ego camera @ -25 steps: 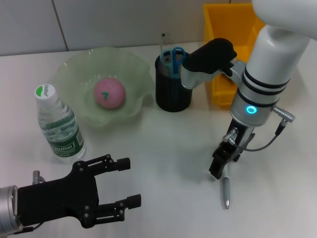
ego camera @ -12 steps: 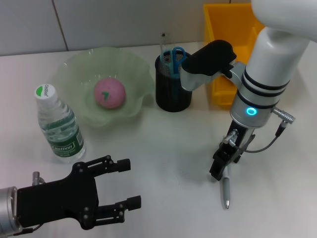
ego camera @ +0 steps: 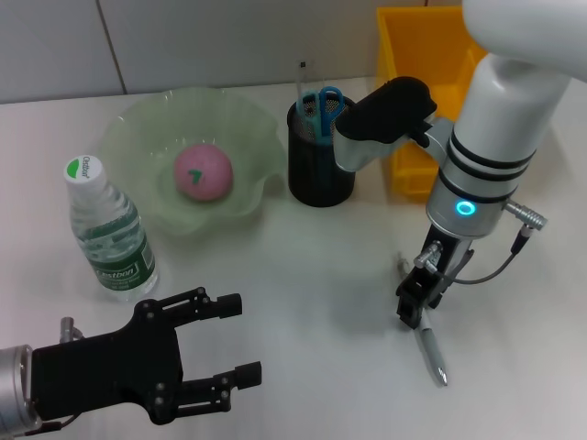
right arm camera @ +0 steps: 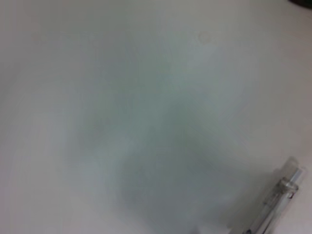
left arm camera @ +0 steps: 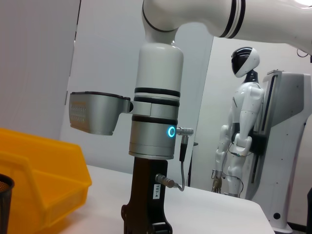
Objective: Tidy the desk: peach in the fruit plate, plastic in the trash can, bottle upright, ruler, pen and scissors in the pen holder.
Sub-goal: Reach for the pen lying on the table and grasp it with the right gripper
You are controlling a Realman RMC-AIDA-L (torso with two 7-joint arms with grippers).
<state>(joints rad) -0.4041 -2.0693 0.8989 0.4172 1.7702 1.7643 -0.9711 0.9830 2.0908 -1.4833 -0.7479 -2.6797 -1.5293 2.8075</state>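
The right gripper (ego camera: 415,307) is pointing straight down at the table (ego camera: 312,293), its fingers still open, closing around the middle of the pen (ego camera: 432,352); the pen is slanting away from them toward the near edge, its tip down by the tabletop, though whether it is touching there I cannot tell; the right wrist view is catching only the pen's clear barrel (right arm camera: 278,200) over the white surface. The left gripper (ego camera: 206,353) is hovering at the near left, fingers spread wide, holding nothing. Farther back on the left, the bottle (ego camera: 105,229) is standing upright; behind it the peach (ego camera: 203,171) is sitting in the green fruit plate (ego camera: 138,137); just beside the plate the black pen holder (ego camera: 319,179) is carrying the blue-handled scissors (ego camera: 321,101); farthest right, the yellow bin (ego camera: 404,64) is standing behind the right arm.
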